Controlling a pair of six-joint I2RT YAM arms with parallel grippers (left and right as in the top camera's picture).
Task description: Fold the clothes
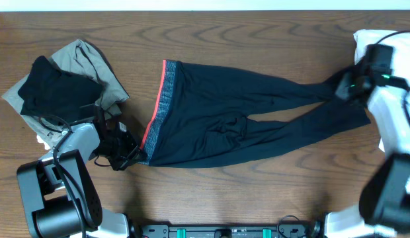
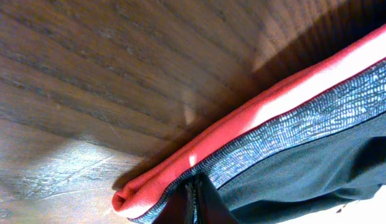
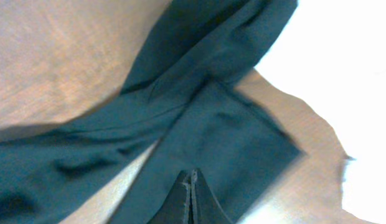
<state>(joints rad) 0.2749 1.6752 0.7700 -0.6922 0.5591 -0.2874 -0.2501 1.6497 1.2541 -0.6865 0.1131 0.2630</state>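
Note:
The clothes [image 1: 245, 119] are long black trousers spread flat across the table, legs pointing right. The grey waistband with its coral-red edge [image 1: 166, 92] is at the left. My left gripper [image 1: 129, 153] is shut on the near corner of the waistband; the left wrist view shows the fingers [image 2: 194, 186] pinching the grey and red edge [image 2: 292, 118]. My right gripper [image 1: 344, 86] is at the leg ends on the right. In the right wrist view its fingers [image 3: 193, 177] are shut above a black leg [image 3: 224, 130] near the cuff.
A plain black folded garment [image 1: 56, 86] lies on an olive-grey one [image 1: 92, 59] at the far left. A white garment [image 1: 367, 36] sits at the far right, just beyond the leg ends, and also shows in the right wrist view [image 3: 342, 74].

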